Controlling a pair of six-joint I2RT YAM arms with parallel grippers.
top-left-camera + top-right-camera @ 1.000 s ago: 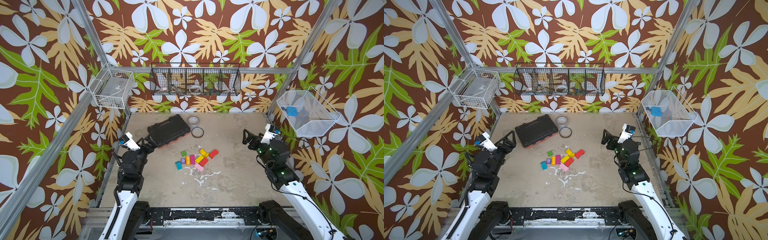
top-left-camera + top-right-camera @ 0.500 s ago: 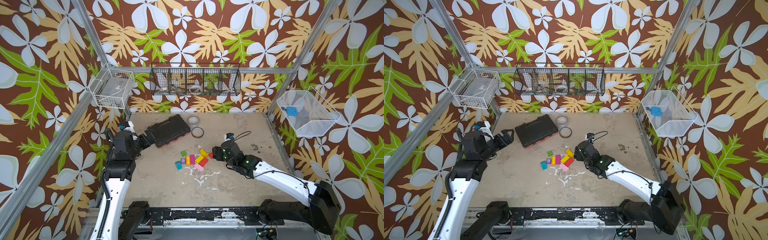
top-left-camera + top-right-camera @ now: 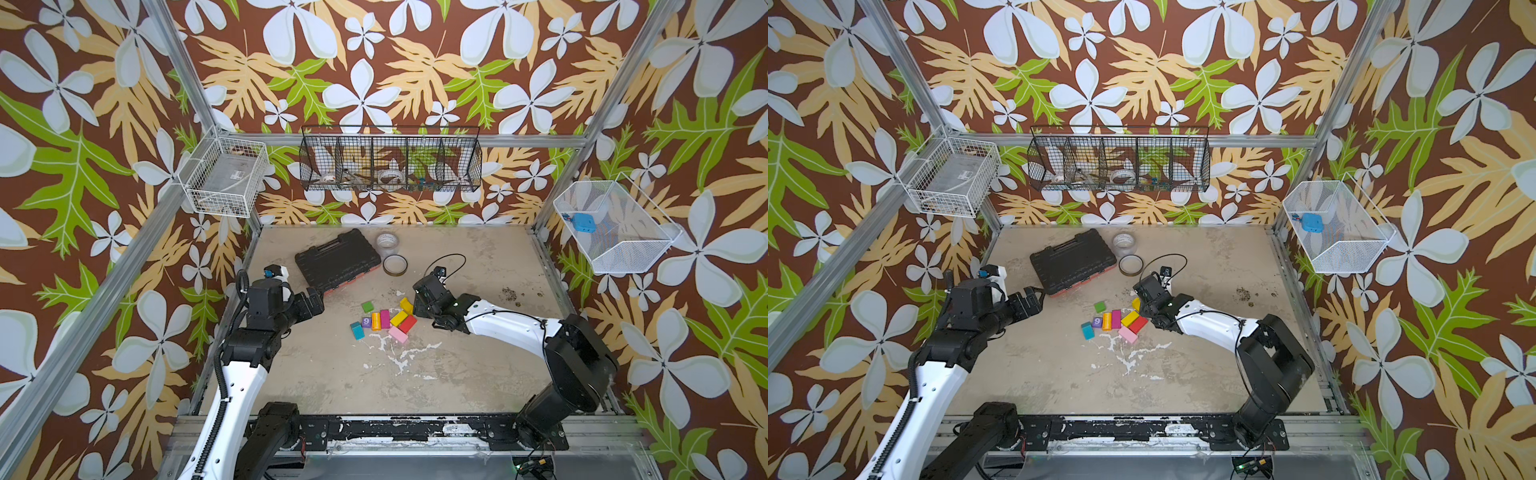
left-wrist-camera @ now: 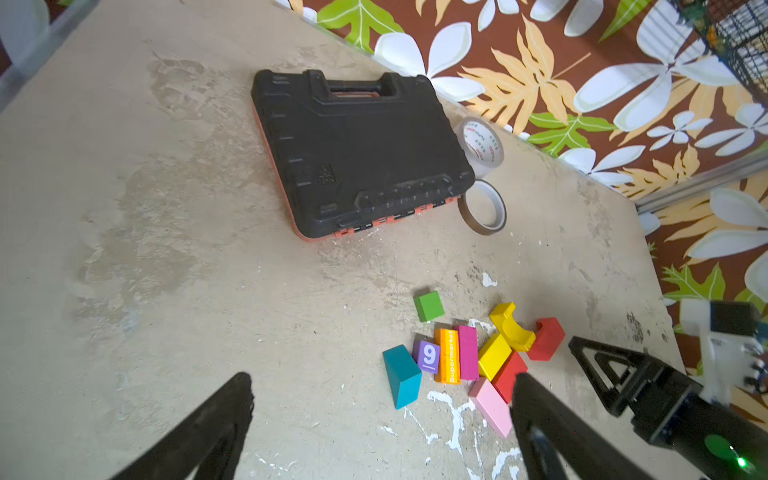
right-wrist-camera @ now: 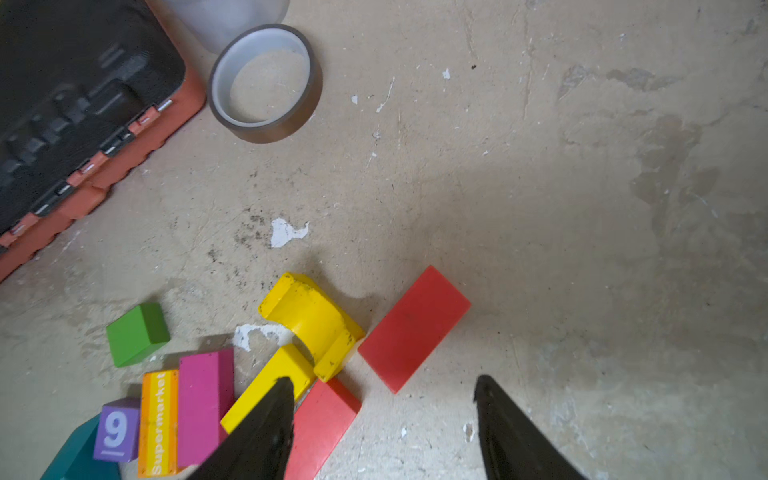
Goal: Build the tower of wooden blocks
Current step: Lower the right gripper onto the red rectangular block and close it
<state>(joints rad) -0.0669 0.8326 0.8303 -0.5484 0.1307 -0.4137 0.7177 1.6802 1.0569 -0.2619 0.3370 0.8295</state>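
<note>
Wood blocks loose on table, both arms near.
Small painted wood blocks (image 3: 384,322) lie clustered near the orange-edged side of the black plastic tool case (image 3: 337,262). R gripper (image 5: 384,379) sits past them from the case, jaws partly apart, nothing between. L gripper (image 4: 382,376) is by the case's corner, jaws wide, empty.
</note>
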